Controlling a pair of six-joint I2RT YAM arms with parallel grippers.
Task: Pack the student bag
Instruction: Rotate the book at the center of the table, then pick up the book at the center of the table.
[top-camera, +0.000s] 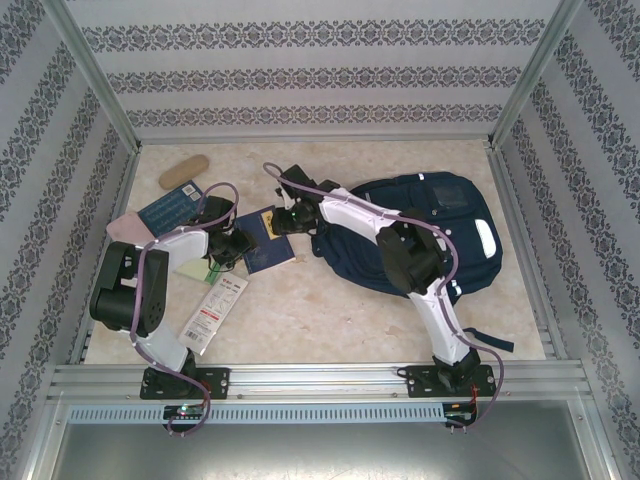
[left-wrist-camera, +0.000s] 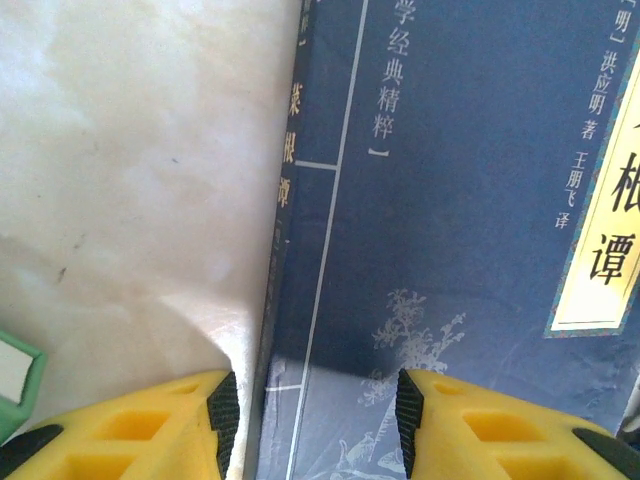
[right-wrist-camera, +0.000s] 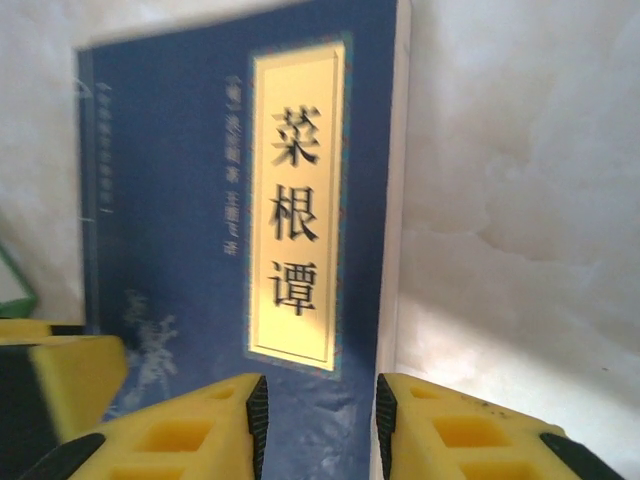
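The student bag (top-camera: 440, 225), a navy backpack with white stripes, lies on the right half of the table under my right arm. A dark blue book (top-camera: 266, 246) with a yellow title label lies flat just left of it. My left gripper (top-camera: 236, 246) hovers over the book's (left-wrist-camera: 460, 220) spine edge; in the left wrist view the gripper (left-wrist-camera: 315, 415) is open, one finger outside the spine and one over the cover. My right gripper (top-camera: 286, 216) is over the book's (right-wrist-camera: 200, 230) far page edge, and the gripper (right-wrist-camera: 320, 425) is open, straddling that edge.
A second blue book (top-camera: 170, 207), a tan pouch (top-camera: 183, 170) and a pink item (top-camera: 125, 228) lie at the back left. A white and red packet (top-camera: 212, 312) and a green item (top-camera: 212, 270) sit by the left arm. Patterned walls enclose the table.
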